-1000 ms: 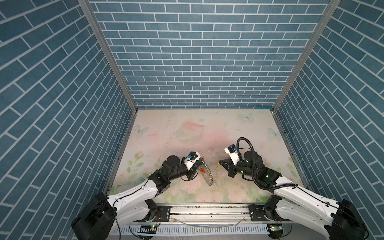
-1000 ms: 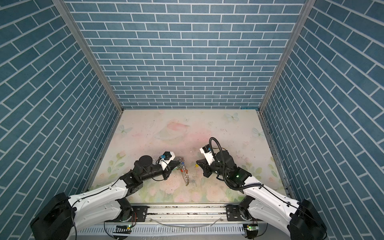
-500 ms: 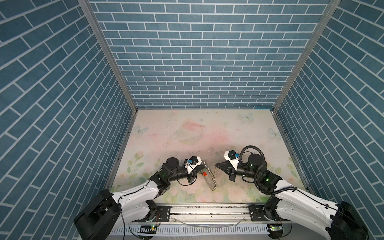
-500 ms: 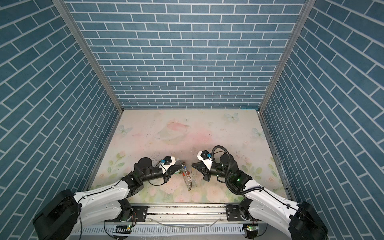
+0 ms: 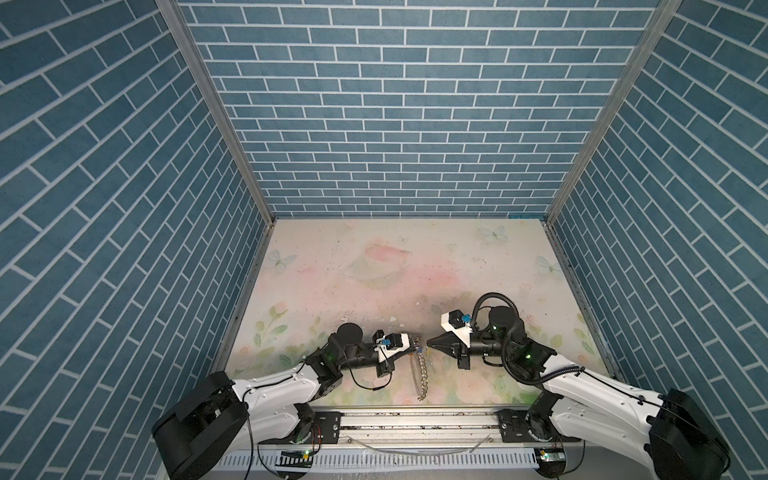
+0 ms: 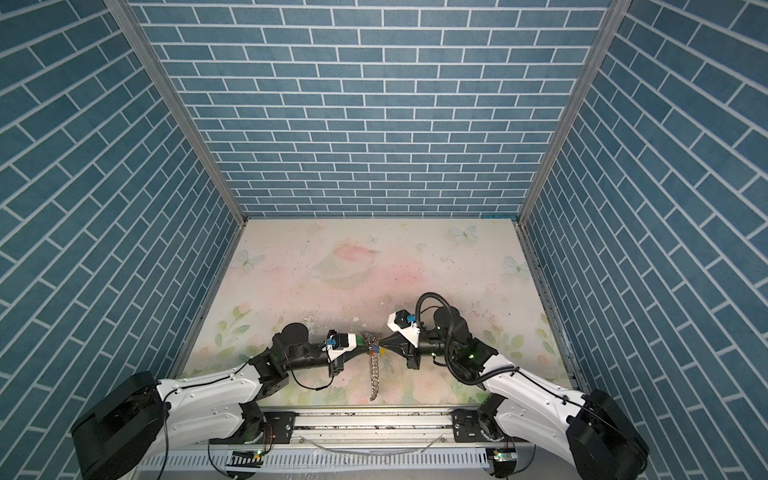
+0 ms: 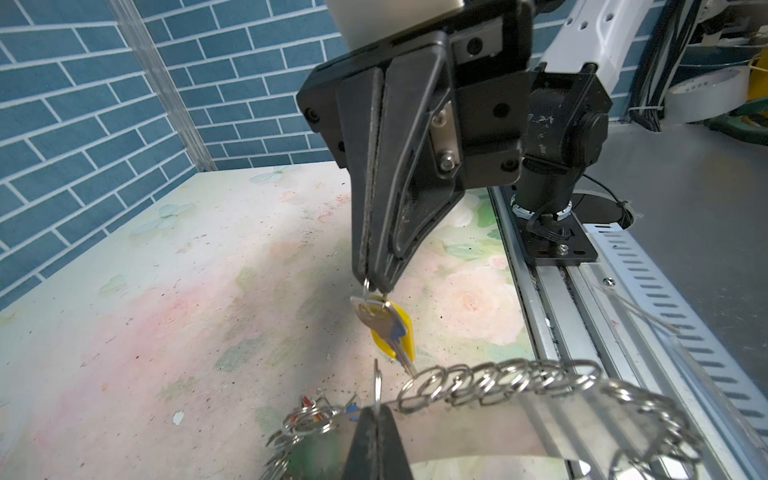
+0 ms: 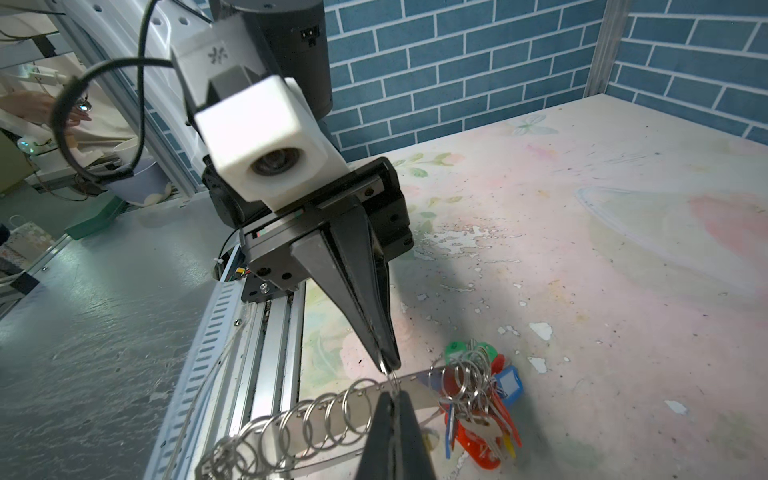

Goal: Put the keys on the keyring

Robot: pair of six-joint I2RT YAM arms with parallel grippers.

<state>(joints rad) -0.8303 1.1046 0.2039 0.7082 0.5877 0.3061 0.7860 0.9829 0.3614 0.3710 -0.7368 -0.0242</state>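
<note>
Both claws have closed the gap over the last sec: they were well apart, now their tips nearly meet above the front-centre of the table [image 5: 374, 270]. The L arm has also dropped flatter, and the keyring [image 7: 478, 419] has come nearer the table's front edge with it.

L claw [image 7: 376, 419] is fully closed, pinching one wire ring [image 7: 377, 384] on the keyring's rim. The plate hangs from that pinch w/ the rest of its silver rings strung along its edge. R claw [image 7: 374, 284] is also fully closed, tips nipping the small split ring [image 7: 365, 287] at the head of the keys [image 7: 392, 328]. The metal key + yellow tag dangle free below it, just above the keyring's row of rings. The key tip looks level w/ the nearest ring in the left wrist view; can't tell if it touches. The other tagged keys [image 8: 482, 415] (red, green, blue, orange) already hang bunched on the keyring, away from the empty rings.

My read: approach is about done, threading not yet started, since the yellow-tagged key isn't on any ring. Next bit prob needs fine alignment of the small split ring w/ the held wire ring. Both are thin and free to twist, so a slip or swing could spoil it
</note>
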